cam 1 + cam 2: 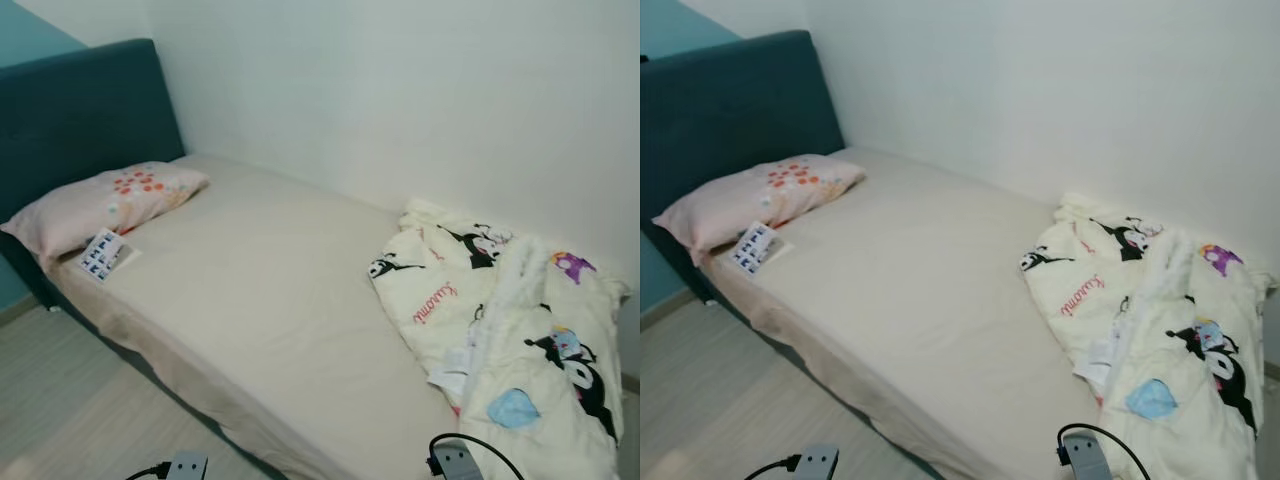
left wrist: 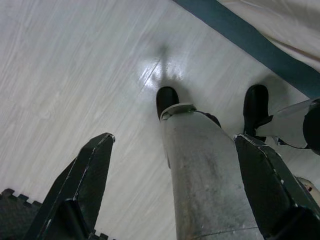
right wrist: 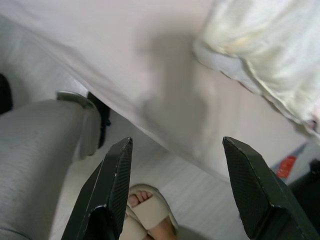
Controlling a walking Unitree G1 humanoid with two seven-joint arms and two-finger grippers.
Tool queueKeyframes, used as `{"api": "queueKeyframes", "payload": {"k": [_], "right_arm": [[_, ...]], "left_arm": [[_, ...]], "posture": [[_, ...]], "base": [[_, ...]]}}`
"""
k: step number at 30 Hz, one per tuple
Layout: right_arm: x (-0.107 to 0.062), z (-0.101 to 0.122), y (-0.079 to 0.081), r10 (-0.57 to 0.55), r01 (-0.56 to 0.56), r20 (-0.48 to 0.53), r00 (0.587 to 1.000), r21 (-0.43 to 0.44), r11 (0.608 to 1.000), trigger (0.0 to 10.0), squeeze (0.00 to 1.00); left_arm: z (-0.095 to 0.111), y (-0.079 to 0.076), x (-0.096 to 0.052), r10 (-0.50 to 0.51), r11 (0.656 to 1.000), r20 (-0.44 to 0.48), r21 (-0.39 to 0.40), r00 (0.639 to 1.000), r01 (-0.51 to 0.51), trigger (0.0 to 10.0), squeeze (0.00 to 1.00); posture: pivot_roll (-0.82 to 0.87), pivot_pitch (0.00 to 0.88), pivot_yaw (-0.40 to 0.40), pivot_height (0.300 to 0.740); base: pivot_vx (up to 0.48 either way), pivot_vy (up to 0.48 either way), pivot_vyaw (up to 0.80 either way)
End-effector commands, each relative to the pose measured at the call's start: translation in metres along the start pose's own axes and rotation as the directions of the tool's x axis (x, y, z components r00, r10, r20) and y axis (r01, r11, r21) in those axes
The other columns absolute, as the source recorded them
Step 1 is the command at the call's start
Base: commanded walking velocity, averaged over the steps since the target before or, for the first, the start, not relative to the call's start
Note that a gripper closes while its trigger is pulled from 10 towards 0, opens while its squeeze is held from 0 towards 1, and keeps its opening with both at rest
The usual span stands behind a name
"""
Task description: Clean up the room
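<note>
1. Against the white wall (image 1: 420, 90) a bed (image 1: 260, 290) is seen, covered by a plain cream sheet, with a teal headboard (image 1: 80, 110) at its far left end.
2. At the headboard end a pink pillow (image 1: 100, 205) with an orange flower print is laid; just beside it, at the mattress edge, a small white card (image 1: 103, 254) with dark printed squares is seen, its print too small to be read.
3. At the right end a crumpled cream blanket (image 1: 510, 340) with cartoon figures is heaped on the bed; red cursive lettering is printed on it, but it cannot be made out.
4. The left hand (image 2: 175, 185) is held low over the pale wooden floor (image 2: 65, 70), fingers spread and nothing between them; the robot's grey leg (image 2: 200, 170) is seen beyond.
5. The right hand (image 3: 180, 185) is held beside the bed's edge, fingers spread and nothing gripped; below it a person's foot in a beige slipper (image 3: 147, 210) is seen on the floor.
</note>
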State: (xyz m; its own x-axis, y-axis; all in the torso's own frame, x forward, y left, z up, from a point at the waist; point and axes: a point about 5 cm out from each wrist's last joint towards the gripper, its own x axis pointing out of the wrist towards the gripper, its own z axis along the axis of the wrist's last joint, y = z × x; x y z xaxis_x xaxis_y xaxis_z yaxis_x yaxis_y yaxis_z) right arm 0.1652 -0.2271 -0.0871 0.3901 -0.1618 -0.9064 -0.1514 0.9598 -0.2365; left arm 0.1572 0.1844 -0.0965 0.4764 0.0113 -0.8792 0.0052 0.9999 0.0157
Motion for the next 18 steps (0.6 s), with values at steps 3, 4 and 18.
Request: {"api": "queueKeyframes", "payload": {"k": [3,4,18], "right_arm": [[0.0,-0.005,0.005,0.003,-0.004,-0.019,1.0,-0.018,1.0,10.0,0.0],[0.0,-0.006,0.004,-0.003,0.003,-0.022,1.0,-0.021,1.0,10.0,0.0],[0.0,-0.009,-0.005,-0.05,0.049,-0.028,0.998,-0.015,0.999,10.0,0.0]], "left_arm": [[-0.001,0.005,0.0,0.01,1.0,-0.008,0.003,1.0,-0.01,10.0,0.0],[-0.001,0.004,0.0,0.009,1.0,-0.007,0.003,1.0,-0.009,10.0,0.0],[-0.001,0.004,-0.001,0.011,1.0,-0.008,0.006,1.0,-0.011,10.0,0.0]], "posture": [[-0.05,0.0,-0.032,0.717],[-0.05,0.0,-0.032,0.717],[-0.05,0.0,-0.035,0.717]], "base": [[0.0,0.0,0.0],[0.0,0.0,0.0],[0.0,0.0,-0.59]]}}
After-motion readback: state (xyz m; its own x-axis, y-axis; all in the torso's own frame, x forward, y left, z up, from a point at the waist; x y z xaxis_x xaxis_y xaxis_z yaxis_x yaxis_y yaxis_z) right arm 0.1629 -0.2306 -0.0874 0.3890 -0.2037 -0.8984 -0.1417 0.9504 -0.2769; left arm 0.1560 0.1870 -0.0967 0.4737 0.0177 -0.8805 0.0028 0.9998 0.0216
